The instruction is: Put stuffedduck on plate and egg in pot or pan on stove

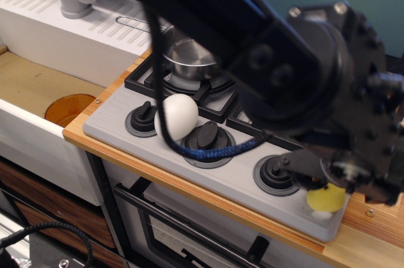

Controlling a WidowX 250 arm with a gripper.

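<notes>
A robot arm (297, 85) crowds the right half of the toy stove (208, 173), its dark bulk hanging directly over the duck (326, 200) at the front right corner. Only the lower yellow part of the toy shows beneath the wrist, next to the right-hand knob (276, 174). The gripper (341, 176) sits right on top of the duck, but its fingertips are lost in the black housing, so whether the jaws are apart or closed on the toy cannot be told.

The egg (176, 116) rests on the front panel between the left knob (141, 118) and the middle knob (207, 137), well apart from the gripper. The pot (189, 57) stands on the rear left burner, partly screened by the arm and empty as far as can be seen. The plate is hidden behind the arm. An orange bowl (68, 108) lies in the sink (25, 85) to the left.

The step in hand appears to be the pick-up of the duck. Next would come a firm hold, a lift clear of the knob, and a short carry back to the plate; the egg is untouched.
</notes>
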